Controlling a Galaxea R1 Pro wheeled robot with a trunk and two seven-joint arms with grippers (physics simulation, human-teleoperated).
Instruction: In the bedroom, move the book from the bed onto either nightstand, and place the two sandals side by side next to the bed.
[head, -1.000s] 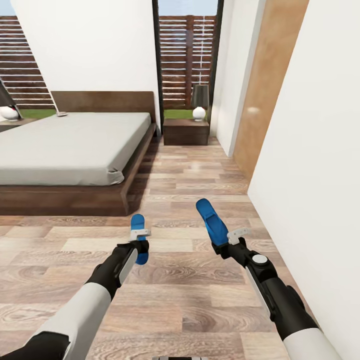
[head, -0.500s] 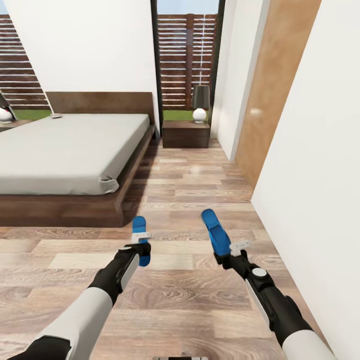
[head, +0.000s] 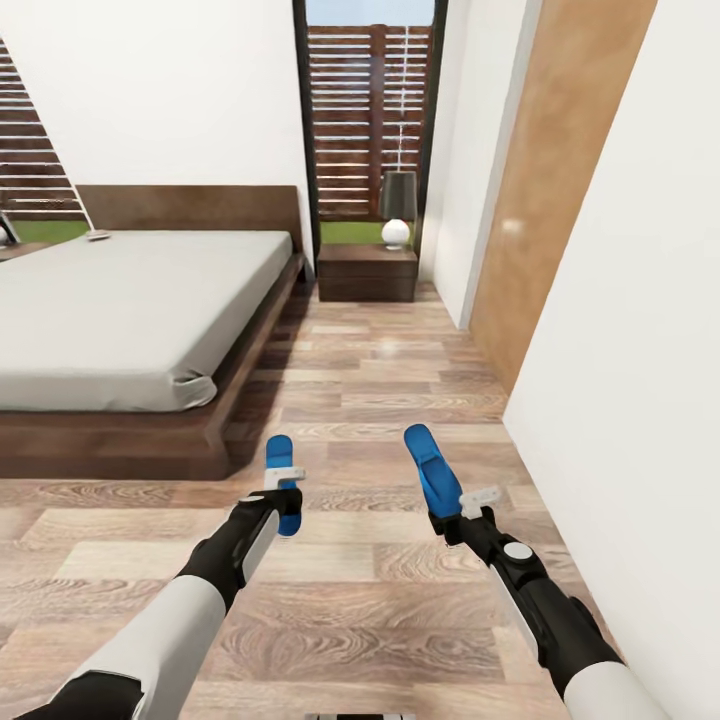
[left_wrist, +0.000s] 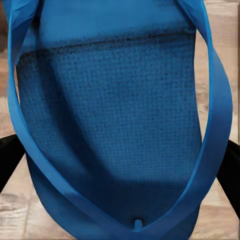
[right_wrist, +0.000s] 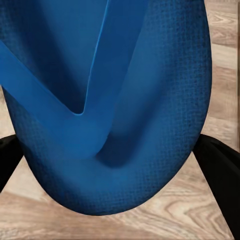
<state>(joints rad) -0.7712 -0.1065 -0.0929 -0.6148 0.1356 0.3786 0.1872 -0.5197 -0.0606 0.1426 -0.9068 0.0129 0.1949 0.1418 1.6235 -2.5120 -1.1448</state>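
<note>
**Head view: two sandals in hand, bed just ahead**

Head view, over wood-plank floor (head: 380, 590): left gripper (head: 284, 492) closed on a blue sandal (head: 281, 480), right gripper (head: 462, 505) closed on the other blue sandal (head: 432, 472), both carried clear of the floor. Left one nearly end-on, right one tilted with its heel up and forward. Bed (head: 120, 310) ahead to the left, foot corner near the left sandal; nightstand (head: 367, 272) beyond the bed's far right corner, lamp (head: 398, 205) on top. Small book on the mattress, by the headboard.

Left wrist view: textured sole and thin strap loop (left_wrist: 215, 125) close up. Right wrist view: Y of the straps (right_wrist: 95, 100) across the footbed.

Probably light, soft foam: bendy, springy, apt to twist in a pinch. Straps too floppy to hold by; better gripped across the sole's edge toward the toe, as seems done here. Not fragile; likely to bounce if dropped, so best set down low and flat beside the bed's long right edge.
</note>
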